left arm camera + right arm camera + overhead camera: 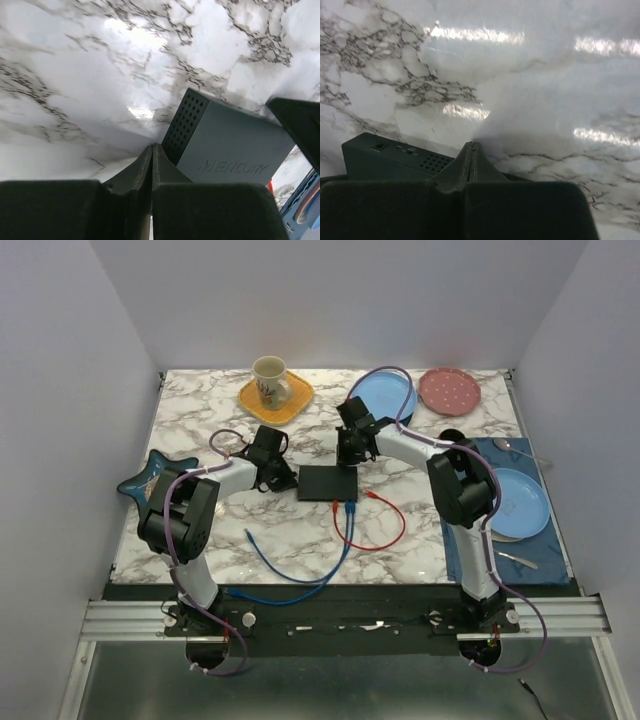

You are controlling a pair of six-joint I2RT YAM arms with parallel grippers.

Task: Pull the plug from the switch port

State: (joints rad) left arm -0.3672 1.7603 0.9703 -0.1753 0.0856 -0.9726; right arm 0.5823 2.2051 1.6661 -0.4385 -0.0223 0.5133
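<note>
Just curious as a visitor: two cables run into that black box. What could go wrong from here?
The left hand and right hand are shut, gripping nothing; a tug could drag the box across the table. The red cable and blue cable enter side by side, so the wrong one might get pulled.
</note>
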